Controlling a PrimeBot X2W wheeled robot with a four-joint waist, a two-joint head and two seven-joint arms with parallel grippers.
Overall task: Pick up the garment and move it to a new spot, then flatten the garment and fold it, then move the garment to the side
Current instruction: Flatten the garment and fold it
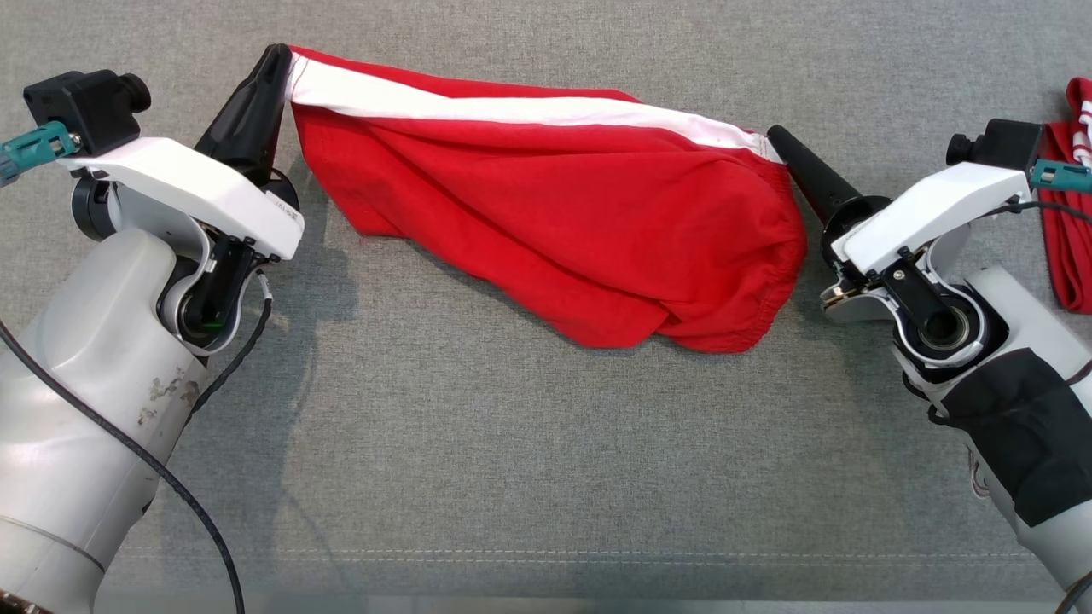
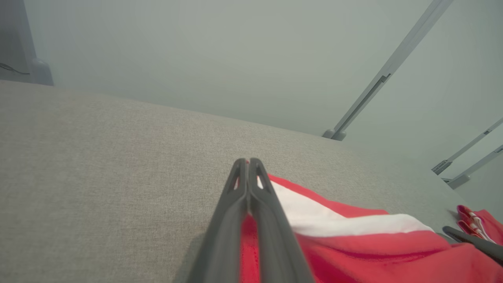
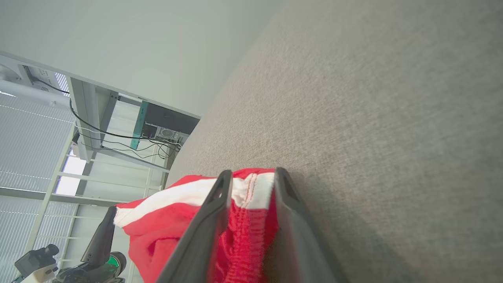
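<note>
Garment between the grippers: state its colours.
Red garment with a white stripe; head view shows it best.

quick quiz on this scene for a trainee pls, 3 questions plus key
1. True or false: the left tool is shut on a corner of the red garment.
2. What lies at the head view's right edge? A: a second red cloth; B: a blue towel; C: a cup.
3. Fill in: the stripe along the garment's stretched edge is ____.
Key: 1 true; 2 A; 3 white.
</note>
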